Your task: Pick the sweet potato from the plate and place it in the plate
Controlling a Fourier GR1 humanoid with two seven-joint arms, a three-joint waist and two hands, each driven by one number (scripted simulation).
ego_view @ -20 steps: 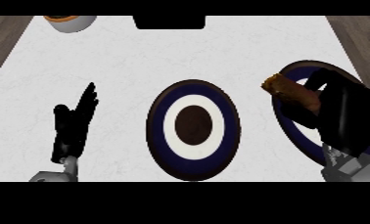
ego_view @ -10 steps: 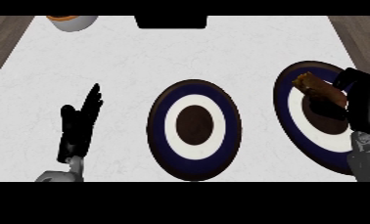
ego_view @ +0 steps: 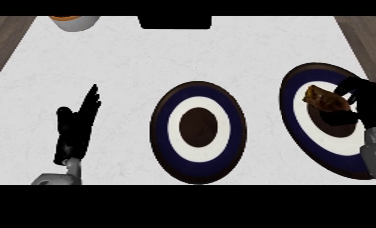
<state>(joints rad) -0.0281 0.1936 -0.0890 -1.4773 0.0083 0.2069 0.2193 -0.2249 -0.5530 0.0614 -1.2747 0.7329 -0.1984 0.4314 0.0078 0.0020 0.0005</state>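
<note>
On the white counter (ego_view: 183, 57) two round plates lie side by side, each ringed dark blue, then white, with a dark brown centre. At the view's right edge, the right plate (ego_view: 294, 90) carries the sweet potato (ego_view: 327, 100), a brown lump lying over the white ring and the upper part of the brown centre. The right hand (ego_view: 354, 92) sits over that same plate, coming in from the lower right, its black fingers curled about the right-hand end of the sweet potato so that they appear to grip it; whether the potato rests on the plate or is raised off it cannot be told from this steep view. The middle plate (ego_view: 198, 132) lies just left of the right one, apart from it, with nothing on it. Well to the left, near the lower edge, the left hand (ego_view: 73, 127) rests open, fingers straight and pointing up the counter, holding nothing. Near the upper left corner a pale bowl (ego_view: 73, 22) with something orange inside is cut by the frame, and a black block (ego_view: 175, 21) sits at the counter's far edge, top centre.
</note>
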